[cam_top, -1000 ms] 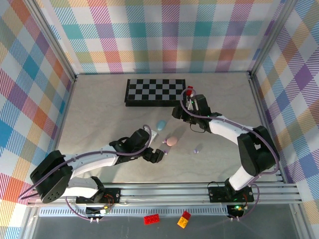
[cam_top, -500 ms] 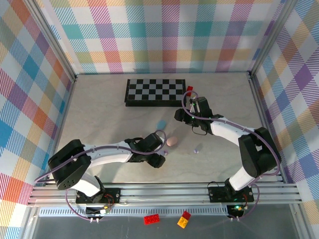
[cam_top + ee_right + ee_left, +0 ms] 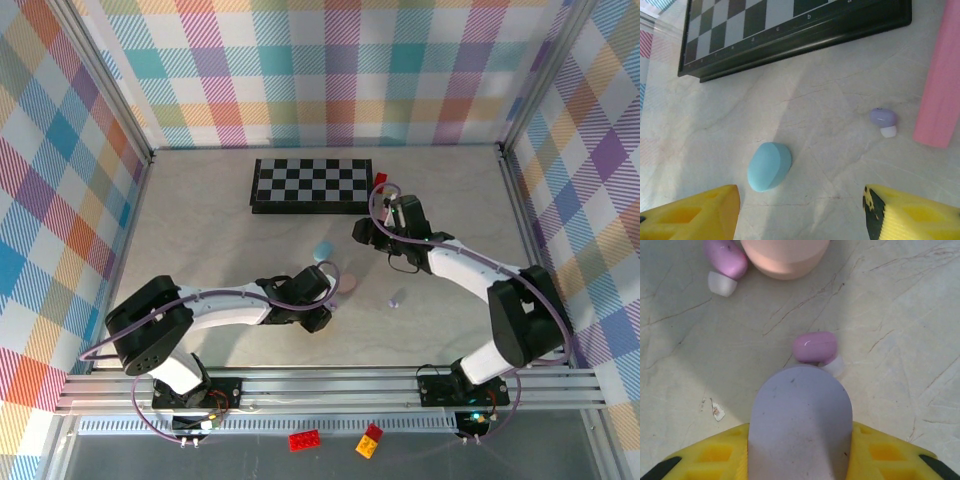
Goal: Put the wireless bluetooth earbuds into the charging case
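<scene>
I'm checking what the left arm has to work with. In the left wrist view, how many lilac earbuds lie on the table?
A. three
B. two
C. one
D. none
B: one lilac earbud lies right beside the pink case at the top of the view, and a second earbud lies apart from them in mid-frame.

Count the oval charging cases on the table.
3: teal case near the chessboard; pink case beside the left end effector; lilac case between its fingers. Others may be hidden.
</scene>
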